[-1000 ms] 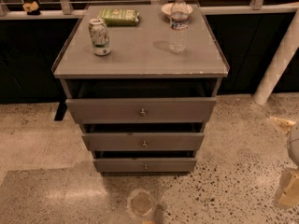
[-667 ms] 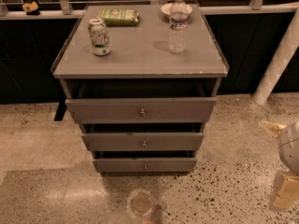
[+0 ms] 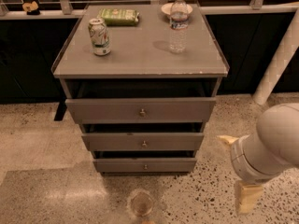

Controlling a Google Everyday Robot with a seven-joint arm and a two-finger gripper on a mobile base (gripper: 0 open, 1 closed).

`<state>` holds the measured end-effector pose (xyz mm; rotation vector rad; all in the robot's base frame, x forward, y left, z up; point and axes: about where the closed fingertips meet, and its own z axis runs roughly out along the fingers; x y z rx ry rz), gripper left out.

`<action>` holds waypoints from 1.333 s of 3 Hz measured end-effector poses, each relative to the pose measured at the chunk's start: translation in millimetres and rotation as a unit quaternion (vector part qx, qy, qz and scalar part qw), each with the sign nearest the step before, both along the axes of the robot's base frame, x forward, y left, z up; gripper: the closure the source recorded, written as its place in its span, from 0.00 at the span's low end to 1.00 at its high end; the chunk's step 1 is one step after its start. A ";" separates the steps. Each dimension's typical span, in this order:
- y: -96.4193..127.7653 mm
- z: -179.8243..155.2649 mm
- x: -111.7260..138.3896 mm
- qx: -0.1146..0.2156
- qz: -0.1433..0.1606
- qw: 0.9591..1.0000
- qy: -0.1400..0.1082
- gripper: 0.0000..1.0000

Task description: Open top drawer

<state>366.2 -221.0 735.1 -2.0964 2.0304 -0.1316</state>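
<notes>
The grey cabinet stands in the middle of the camera view with three drawers. The top drawer is the widest, with a small round metal knob at its centre. Its front stands a little forward of the cabinet, with a dark gap above it. The two lower drawers also stand slightly out. My gripper is at the lower right, well right of the drawers and below the top drawer's level. It is open and empty, its tan fingers spread apart. The white arm covers part of it.
On the cabinet top stand a soda can, a water bottle, a green packet and a small bowl. A white post rises at the right. A round clear object lies on the speckled floor in front.
My arm and gripper have moved in from the right edge toward the cabinet and show larger now. The drawers and the things on top have not moved.
</notes>
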 end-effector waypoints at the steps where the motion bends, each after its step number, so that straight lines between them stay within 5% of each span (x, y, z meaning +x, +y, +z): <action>1: 30.8 -21.1 32.5 0.001 0.028 1.000 -0.009 0.00; 2: 66.9 -36.2 90.4 -0.018 0.012 1.000 -0.002 0.00; 4: 74.0 -47.0 105.8 -0.044 0.038 0.998 0.002 0.00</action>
